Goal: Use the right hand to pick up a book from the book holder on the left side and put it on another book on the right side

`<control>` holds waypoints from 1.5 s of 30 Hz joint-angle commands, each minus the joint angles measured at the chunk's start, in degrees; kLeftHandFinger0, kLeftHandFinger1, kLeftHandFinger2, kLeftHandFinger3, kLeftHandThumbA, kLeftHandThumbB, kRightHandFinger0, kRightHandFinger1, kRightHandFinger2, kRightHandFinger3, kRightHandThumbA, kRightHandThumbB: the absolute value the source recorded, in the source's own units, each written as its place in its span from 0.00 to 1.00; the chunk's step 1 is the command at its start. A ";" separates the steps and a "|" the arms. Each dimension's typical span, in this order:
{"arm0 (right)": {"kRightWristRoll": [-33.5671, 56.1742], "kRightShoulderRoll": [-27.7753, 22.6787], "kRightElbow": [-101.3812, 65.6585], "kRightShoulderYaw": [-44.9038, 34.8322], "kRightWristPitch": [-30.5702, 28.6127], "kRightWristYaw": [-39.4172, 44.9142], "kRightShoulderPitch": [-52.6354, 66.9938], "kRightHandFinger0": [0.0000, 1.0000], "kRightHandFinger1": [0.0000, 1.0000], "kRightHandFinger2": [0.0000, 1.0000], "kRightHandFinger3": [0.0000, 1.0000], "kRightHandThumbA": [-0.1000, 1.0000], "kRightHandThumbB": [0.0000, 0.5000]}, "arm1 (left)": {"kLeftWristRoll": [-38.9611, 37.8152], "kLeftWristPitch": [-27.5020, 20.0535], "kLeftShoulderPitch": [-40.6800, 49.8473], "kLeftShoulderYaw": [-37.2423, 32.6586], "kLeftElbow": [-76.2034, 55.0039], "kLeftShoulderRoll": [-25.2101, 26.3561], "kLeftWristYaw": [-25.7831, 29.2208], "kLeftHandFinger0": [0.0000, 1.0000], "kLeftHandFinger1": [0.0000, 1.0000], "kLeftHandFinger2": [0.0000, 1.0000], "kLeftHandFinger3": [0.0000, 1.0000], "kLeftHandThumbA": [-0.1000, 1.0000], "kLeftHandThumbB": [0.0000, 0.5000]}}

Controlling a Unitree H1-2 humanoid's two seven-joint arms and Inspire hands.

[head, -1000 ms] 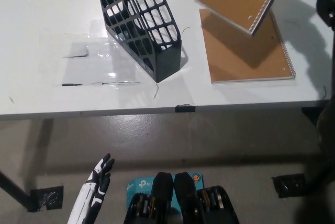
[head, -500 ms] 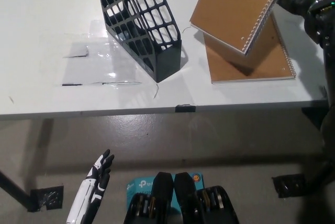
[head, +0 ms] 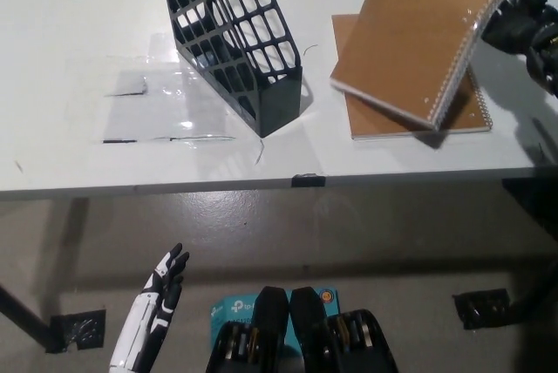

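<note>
gripping a brown book [head: 417, 37] over another book [head: 384, 116], the right hand [head: 523, 16] hovers above the white table [head: 78, 24].

Brown book [head: 418, 37] tilted, seemingly touching lower book [head: 384, 116]

On the table [head: 78, 24], the book holder [head: 231, 37] is standing left of two books. The upper book [head: 423, 37] is lying tilted across the lower book [head: 379, 116], with the right hand [head: 523, 16] at its right edge.
</note>
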 commanded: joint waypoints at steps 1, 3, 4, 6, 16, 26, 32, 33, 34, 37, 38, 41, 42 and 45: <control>-5.85 -3.60 0.93 6.30 0.45 7.42 -2.40 0.00 0.12 0.68 1.00 0.00 0.11 | -0.91 -1.12 -0.47 0.30 -1.02 0.41 -0.34 1.00 1.00 1.00 1.00 1.00 0.04; -6.83 -3.98 1.49 8.56 0.53 9.08 -2.55 0.00 0.07 0.67 1.00 0.00 0.08 | -0.93 -1.67 -0.87 0.36 -0.64 0.33 -0.15 1.00 1.00 1.00 1.00 1.00 0.01; -7.14 -4.11 1.84 9.42 0.67 9.43 -2.65 0.00 0.07 0.67 1.00 0.00 0.07 | -0.72 -2.14 -0.97 0.33 -0.41 0.36 0.00 1.00 1.00 1.00 1.00 1.00 0.00; -8.20 -4.36 2.07 11.61 0.65 11.63 -2.69 0.00 0.03 0.65 1.00 0.00 0.10 | -0.56 -2.35 -1.18 0.34 -0.22 0.31 0.15 1.00 1.00 1.00 1.00 1.00 0.00; -13.01 -4.04 2.97 18.29 0.91 11.69 -3.91 0.00 0.00 0.67 1.00 0.00 0.15 | -0.26 -1.61 -1.36 0.27 -0.53 0.53 -0.06 1.00 1.00 1.00 1.00 1.00 0.03; -20.82 -4.01 1.21 27.52 -2.72 10.83 -7.25 0.00 0.13 0.85 1.00 0.00 0.22 | 0.51 -1.76 -1.89 0.14 -0.33 1.08 -0.07 1.00 1.00 1.00 1.00 1.00 0.02; -26.10 -3.23 1.43 33.19 -3.32 9.10 -10.32 0.00 0.28 0.87 1.00 0.00 0.24 | 0.55 -0.82 -1.59 -0.10 -1.07 1.19 -0.53 1.00 1.00 1.00 1.00 1.00 0.05; -27.16 -3.17 1.50 34.47 -3.84 9.25 -10.59 0.00 0.30 0.84 1.00 0.00 0.25 | 0.51 -0.48 -1.54 -0.10 -1.27 1.20 -0.62 1.00 1.00 1.00 1.00 1.00 0.07; -26.76 -3.07 1.57 34.22 -4.33 9.46 -10.83 0.00 0.31 0.85 1.00 0.00 0.24 | 0.72 -0.17 -1.45 -0.13 -1.59 1.31 -0.67 1.00 1.00 1.00 1.00 1.00 0.07; -27.63 -2.85 1.74 34.94 -4.98 8.53 -11.52 0.00 0.35 0.85 1.00 0.00 0.29 | 1.00 0.38 -1.37 -0.19 -2.02 1.40 -0.67 1.00 1.00 1.00 1.00 1.00 0.09; -27.25 -2.92 1.81 34.50 -5.51 9.13 -11.66 0.00 0.37 0.85 1.00 0.00 0.30 | 0.91 0.53 -1.37 -0.19 -2.17 1.40 -0.72 1.00 1.00 1.00 1.00 1.00 0.09; -28.05 -2.22 1.79 33.95 -8.56 4.36 -12.18 0.00 0.37 0.80 0.84 0.00 0.40 | 1.12 0.67 -1.63 -0.29 -2.38 1.72 -0.86 1.00 1.00 1.00 1.00 1.00 0.08; -27.38 -2.08 1.84 32.90 -8.67 3.61 -12.43 0.13 0.54 1.00 0.95 0.05 0.46 | 1.50 0.34 -1.66 -0.43 -2.36 1.75 -0.75 1.00 1.00 1.00 1.00 1.00 0.07; -26.73 -2.56 2.11 32.22 -8.20 10.06 -12.04 1.00 1.00 1.00 1.00 0.37 0.53 | 1.63 1.24 -1.38 -0.51 -3.00 1.97 -0.98 1.00 1.00 1.00 1.00 1.00 0.10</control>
